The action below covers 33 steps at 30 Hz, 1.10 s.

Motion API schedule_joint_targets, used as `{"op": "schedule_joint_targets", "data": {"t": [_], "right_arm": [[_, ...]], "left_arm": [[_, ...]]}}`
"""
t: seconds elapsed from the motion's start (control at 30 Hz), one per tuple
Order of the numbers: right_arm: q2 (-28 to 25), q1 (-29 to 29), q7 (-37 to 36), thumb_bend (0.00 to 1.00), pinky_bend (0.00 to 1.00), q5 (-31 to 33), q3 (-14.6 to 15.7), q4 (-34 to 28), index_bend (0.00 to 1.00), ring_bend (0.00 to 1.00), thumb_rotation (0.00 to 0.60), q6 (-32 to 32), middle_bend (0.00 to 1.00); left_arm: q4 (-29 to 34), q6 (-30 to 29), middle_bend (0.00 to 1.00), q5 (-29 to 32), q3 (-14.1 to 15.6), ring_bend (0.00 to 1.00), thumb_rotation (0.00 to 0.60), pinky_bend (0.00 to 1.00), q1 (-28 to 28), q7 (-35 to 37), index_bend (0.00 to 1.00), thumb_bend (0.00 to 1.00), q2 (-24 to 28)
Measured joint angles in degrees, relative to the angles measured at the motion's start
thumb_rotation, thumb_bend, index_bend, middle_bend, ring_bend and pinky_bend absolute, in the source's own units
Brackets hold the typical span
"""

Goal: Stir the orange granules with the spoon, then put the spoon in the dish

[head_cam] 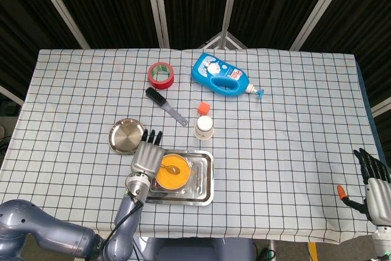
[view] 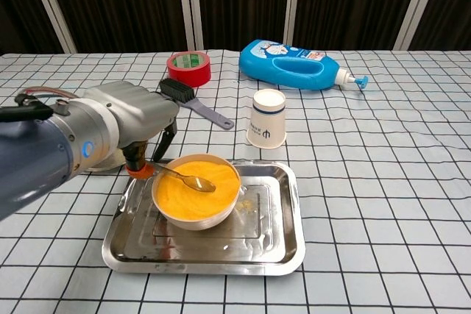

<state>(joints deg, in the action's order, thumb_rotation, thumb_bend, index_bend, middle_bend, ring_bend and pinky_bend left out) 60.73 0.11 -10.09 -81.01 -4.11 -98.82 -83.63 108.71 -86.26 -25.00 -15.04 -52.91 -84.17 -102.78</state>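
Orange granules lie right of the left hand, which grips the spoon; its handle slants toward them; the right hand idles, fingers apart.

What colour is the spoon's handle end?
Metallic, on the spoon held by the left hand; clearest in the chest view.

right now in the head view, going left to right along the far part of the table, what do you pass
red tape roll → black brush → orange cube → blue bottle
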Motion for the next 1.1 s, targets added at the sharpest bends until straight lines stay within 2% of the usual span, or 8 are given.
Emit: {"op": "schedule_joint_targets", "data": {"t": [0.3, 0.53, 0.6, 0.63, 0.73, 0.77, 0.9, 1.1], "right_arm": [[-0.1, -0.1, -0.3, 0.39, 0.00, -0.1, 0.0, 0.1, 0.00, 0.00, 0.600, -0.1, 0.00], [-0.1, -0.1, -0.1, 0.39, 0.00, -0.1, 0.0, 0.0, 0.00, 0.00, 0.600, -0.1, 0.00], [-0.1, 0.0, 0.0, 0.39, 0.00, -0.1, 0.0, 0.0, 0.00, 0.00, 0.600, 0.0, 0.00], [-0.1, 0.0, 0.0, 0.39, 0.00, -0.1, 0.0, 0.0, 0.00, 0.00, 0.600, 0.0, 0.00], [0.0, 0.0, 0.1, 0.39, 0.00, -0.1, 0.0, 0.0, 0.00, 0.00, 0.600, 0.0, 0.00], [0.0, 0.0, 0.2, 0.39, 0.00, -0.1, 0.1, -0.1, 0.00, 0.00, 0.600, 0.0, 0.00], [0.1, 0.0, 0.5, 0.39, 0.00, -0.1, 0.1, -0.1, 0.00, 0.00, 0.600, 0.0, 0.00], [0.0, 0.0, 0.5, 0.39, 0.00, 0.0, 0.0, -0.1, 0.00, 0.00, 0.600, 0.1, 0.00]], "left_arm": [[3.3, -1.1, 0.00, 1.8, -0.9, 0.00, 0.600, 0.00, -0.3, 2.0, 0.35, 0.35, 2.0], [7.9, -1.6, 0.04, 1.9, -1.9, 0.02, 0.600, 0.04, 0.6, 5.8, 0.23, 0.24, 6.3], [8.9, -1.5, 0.18, 1.5, -1.8, 0.15, 0.600, 0.23, 1.0, 6.8, 0.18, 0.23, 7.8], [9.3, -1.4, 0.35, 1.2, -1.7, 0.33, 0.600, 0.43, 1.2, 7.4, 0.15, 0.23, 8.5], [10.0, -1.0, 0.74, -0.7, -0.9, 0.73, 0.600, 0.80, 1.7, 8.7, 0.16, 0.23, 10.9], [10.1, -0.8, 0.83, -1.5, -0.6, 0.81, 0.600, 0.86, 1.9, 9.2, 0.20, 0.23, 11.6], [10.5, 1.7, 1.00, -2.7, 0.8, 0.98, 0.600, 0.99, 2.7, 12.3, 0.45, 0.25, 13.9], [10.4, 4.1, 1.00, -0.6, 2.1, 1.00, 0.600, 1.00, 2.7, 13.9, 0.52, 0.33, 15.2]]}}
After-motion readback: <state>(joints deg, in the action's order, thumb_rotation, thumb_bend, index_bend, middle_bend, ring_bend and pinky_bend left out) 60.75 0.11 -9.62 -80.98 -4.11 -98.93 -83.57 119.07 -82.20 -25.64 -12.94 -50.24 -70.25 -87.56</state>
